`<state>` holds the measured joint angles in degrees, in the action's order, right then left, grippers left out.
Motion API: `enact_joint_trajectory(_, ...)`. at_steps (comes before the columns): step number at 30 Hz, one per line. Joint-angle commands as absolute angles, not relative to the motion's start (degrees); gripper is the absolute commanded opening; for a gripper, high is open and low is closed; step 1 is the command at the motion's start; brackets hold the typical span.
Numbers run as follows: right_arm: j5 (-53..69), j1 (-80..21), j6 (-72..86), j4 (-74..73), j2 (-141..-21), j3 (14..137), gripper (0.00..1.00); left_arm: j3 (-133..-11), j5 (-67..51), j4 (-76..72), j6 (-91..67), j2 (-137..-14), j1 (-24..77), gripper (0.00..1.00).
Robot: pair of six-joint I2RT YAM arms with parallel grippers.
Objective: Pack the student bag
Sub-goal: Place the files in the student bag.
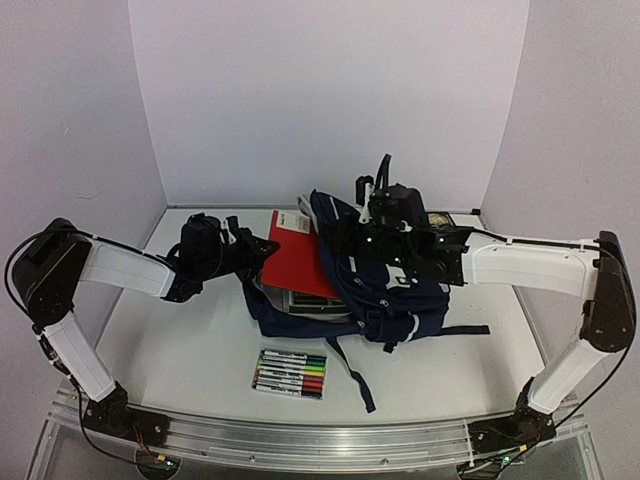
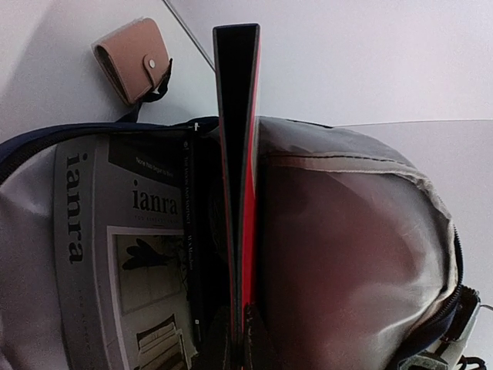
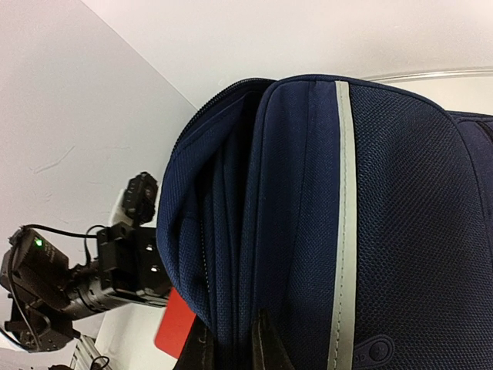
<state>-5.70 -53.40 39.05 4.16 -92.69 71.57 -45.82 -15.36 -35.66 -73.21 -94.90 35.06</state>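
The bag [image 1: 410, 300] lies mid-table with its mouth turned left, toward the nearer left gripper [image 2: 245, 348]. That gripper is clamped shut on a red book [image 2: 239, 154], whose long axis runs straight ahead between the grey book [image 2: 100, 231] inside and the lifted lining. The right gripper [image 3: 231, 348], pinched shut on the bag's upper flap, holds the mouth open.

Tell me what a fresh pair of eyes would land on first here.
The navy student bag in the middle, with the right fingers pinching its fabric at the open mouth. Next, the bright red book, gripped by the left fingers and partly inside the bag beside a grey magazine. A pack of coloured markers lies in front of the bag.
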Motion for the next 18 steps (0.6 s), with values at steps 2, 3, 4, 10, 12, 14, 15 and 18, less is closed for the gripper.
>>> enact_joint_trajectory(2, -3.21, -55.75, 39.18, 22.88, -93.28, 77.11, 0.00, -51.77, -14.81, -38.28, -73.64, -100.27, 38.07, 0.00)
enact_joint_trajectory(3, -3.26, -55.79, 39.01, 22.96, -93.47, 77.19, 0.00, -52.19, -14.87, -37.49, -73.67, -100.81, 38.59, 0.00)
enact_joint_trajectory(4, -3.33, -55.84, 38.88, 23.02, -93.67, 77.24, 0.00, -52.64, -14.93, -36.63, -73.71, -101.29, 39.09, 0.00)
enact_joint_trajectory(10, -5.06, -56.03, 37.95, 23.02, -94.64, 77.50, 0.00, -55.32, -16.97, -31.24, -72.43, -103.72, 41.33, 0.05)
enact_joint_trajectory(12, -5.93, -56.01, 37.68, 22.89, -94.90, 77.44, 0.00, -56.29, -18.33, -29.04, -71.99, -104.49, 41.81, 0.09)
enact_joint_trajectory(14, -6.74, -56.00, 37.36, 22.72, -95.26, 77.41, 0.00, -56.69, -19.79, -28.02, -71.97, -105.41, 42.28, 0.11)
enact_joint_trajectory(15, -7.18, -56.01, 37.25, 22.69, -95.49, 77.43, 0.00, -56.82, -20.34, -27.74, -71.91, -105.73, 42.53, 0.12)
enact_joint_trajectory(18, -8.25, -56.13, 36.93, 22.39, -95.93, 77.47, 0.00, -56.90, -20.84, -26.18, -71.33, -106.50, 42.98, 0.14)
